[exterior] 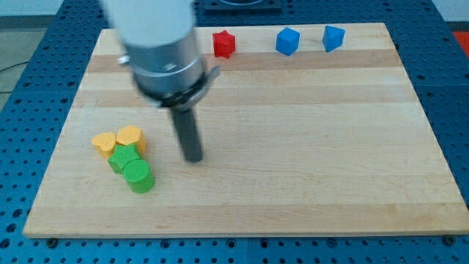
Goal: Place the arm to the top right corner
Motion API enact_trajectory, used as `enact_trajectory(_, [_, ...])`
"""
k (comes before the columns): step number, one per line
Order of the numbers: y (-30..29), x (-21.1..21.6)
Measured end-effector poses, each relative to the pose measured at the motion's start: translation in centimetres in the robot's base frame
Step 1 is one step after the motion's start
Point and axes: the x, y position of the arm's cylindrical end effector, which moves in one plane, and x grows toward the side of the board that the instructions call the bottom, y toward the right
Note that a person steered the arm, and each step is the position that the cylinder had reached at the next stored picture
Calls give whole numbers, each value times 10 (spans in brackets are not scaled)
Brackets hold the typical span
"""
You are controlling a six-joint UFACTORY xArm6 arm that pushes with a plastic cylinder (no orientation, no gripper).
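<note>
My tip (193, 158) sits on the table (308, 147) left of centre, well short of the top right corner, its goal. No pincer here, just a bare rod hanging straight down. Nearest that corner: two blue blocks (288, 41) (333, 37), red block (223, 44). Yellow (129, 137) (105, 142) and green (138, 176) (123, 158) blocks cluster left of the tip, apart.

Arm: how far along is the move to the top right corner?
Nothing looks done yet. My tip sits left of the board's centre, just right of the green cylinder and the yellow blocks, touching neither. Left: cross to the view's top right corner, beyond the two blue blocks on the top edge.
</note>
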Motion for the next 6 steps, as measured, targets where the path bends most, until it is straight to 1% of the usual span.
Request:
enact_trajectory(1, [102,-30])
enact_trajectory(2, [237,-76])
enact_trajectory(3, [278,-169])
enact_trajectory(4, [323,-218])
enact_trajectory(5, [288,-249])
enact_trajectory(6, [209,-291])
